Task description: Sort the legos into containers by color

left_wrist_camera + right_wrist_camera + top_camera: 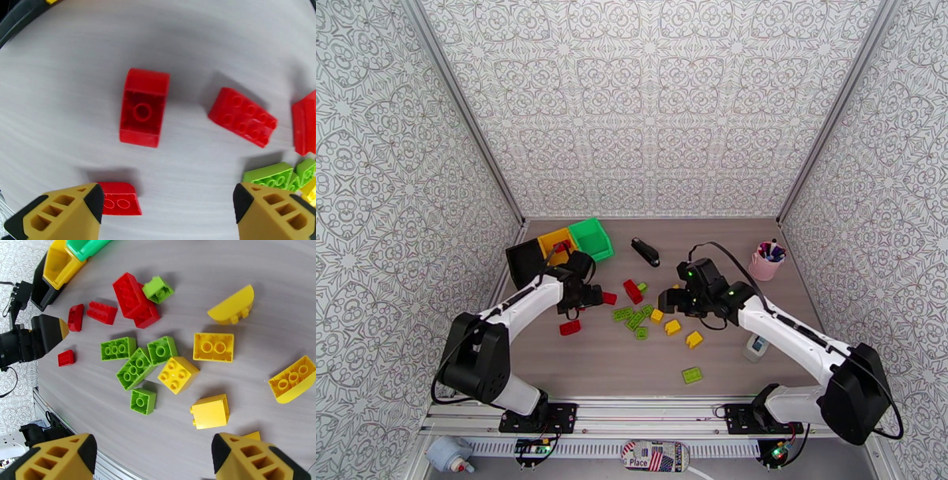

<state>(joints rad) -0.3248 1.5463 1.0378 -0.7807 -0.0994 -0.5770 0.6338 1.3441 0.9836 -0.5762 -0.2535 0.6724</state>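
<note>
The legos lie scattered mid-table. My left gripper (587, 297) hangs open above the red ones: an upturned red brick (143, 113), a long red brick (241, 117) and a small red brick (120, 203) right beside its left fingertip (93, 201); nothing is between the fingers. My right gripper (154, 451) is open and empty over the green cluster (136, 368) and the yellow bricks (213, 347). In the top view it (673, 301) hovers by a yellow brick (656, 315). The black bin (524, 262), yellow bin (555, 241) and green bin (593, 237) stand in a row at back left.
A black stapler-like object (645, 251) lies behind the pile. A pink cup of pens (766, 261) stands at back right. A small white item (756, 347) sits beside the right forearm. One green brick (692, 375) lies alone toward the front.
</note>
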